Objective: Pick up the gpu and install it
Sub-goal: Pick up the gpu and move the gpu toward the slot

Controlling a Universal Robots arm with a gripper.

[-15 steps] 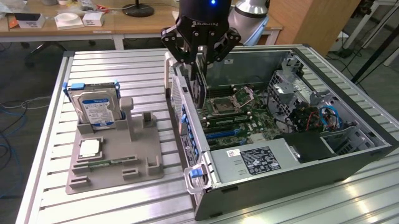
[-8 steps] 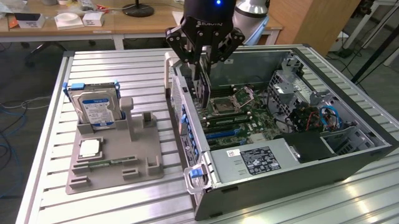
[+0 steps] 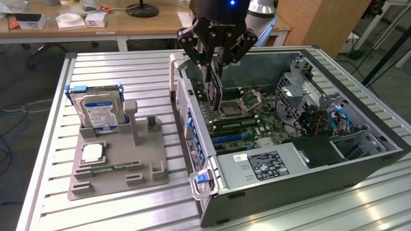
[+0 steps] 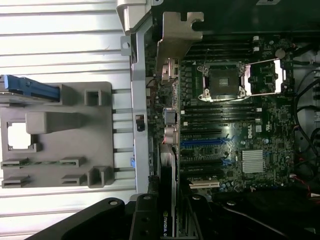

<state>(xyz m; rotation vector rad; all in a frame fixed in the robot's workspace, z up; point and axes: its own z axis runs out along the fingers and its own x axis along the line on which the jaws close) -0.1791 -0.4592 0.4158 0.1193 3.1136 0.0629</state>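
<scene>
My gripper (image 3: pixel 214 67) hangs over the open computer case (image 3: pixel 359 163), near its rear wall, shut on the gpu (image 3: pixel 216 94). The dark card hangs upright from the fingers, its lower end still well above the motherboard (image 3: pixel 253 120). In the wrist view the gpu (image 4: pixel 167 172) appears edge-on, running from my gripper (image 4: pixel 167 215) toward its silvery end bracket (image 4: pixel 177 37). The blue expansion slots (image 3: pixel 231 138) (image 4: pixel 202 142) lie bare on the board, off to one side of the card.
A grey holder plate (image 3: pixel 119 166) lies on the slatted table (image 3: pixel 128 67) at the exterior view's left. It carries an upright silver hard drive (image 3: pixel 96 110) and a narrow green memory stick (image 3: pixel 112 168). A power supply (image 3: pixel 263 166) and cables (image 3: pixel 337 122) fill the case's near end.
</scene>
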